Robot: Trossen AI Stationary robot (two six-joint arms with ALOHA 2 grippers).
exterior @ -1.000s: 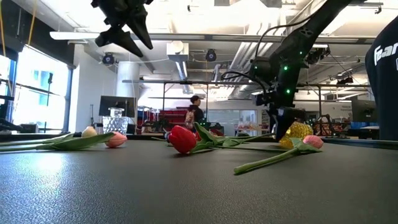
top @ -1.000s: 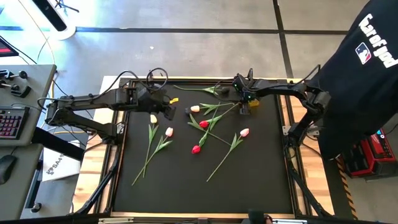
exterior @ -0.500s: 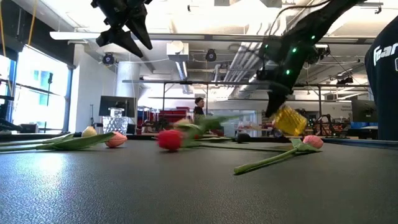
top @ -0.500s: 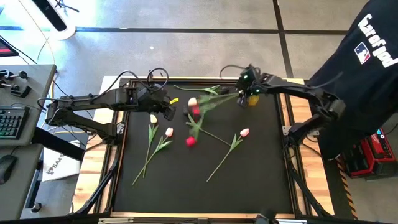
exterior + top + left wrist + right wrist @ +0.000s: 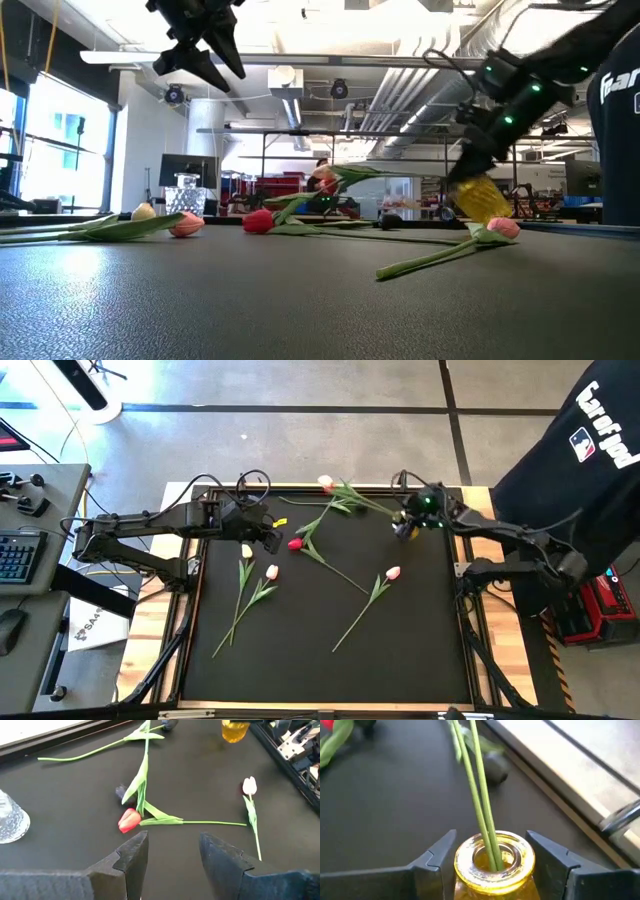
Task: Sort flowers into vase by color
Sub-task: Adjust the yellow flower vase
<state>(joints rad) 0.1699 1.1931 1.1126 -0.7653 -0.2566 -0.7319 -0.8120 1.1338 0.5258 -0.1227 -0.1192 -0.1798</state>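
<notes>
Two stems stand in a yellow vase (image 5: pixel 494 865) that the right gripper (image 5: pixel 492 857) pinches between its fingers.

Near the table's (image 5: pixel 330 660) middle lie a pink-headed flower (image 5: pixel 393 573) at right and a yellow flower (image 5: pixel 247 550) and a pale pink flower (image 5: pixel 272 571) at left. Farther back lies a red flower (image 5: pixel 295 544). The left gripper (image 5: pixel 170 852) hovers high at the far left, jaws spread, beside a clear glass vase (image 5: pixel 10 817). At the far right, the tilted yellow vase's flowers (image 5: pixel 345 492) lean left over the far edge.
</notes>
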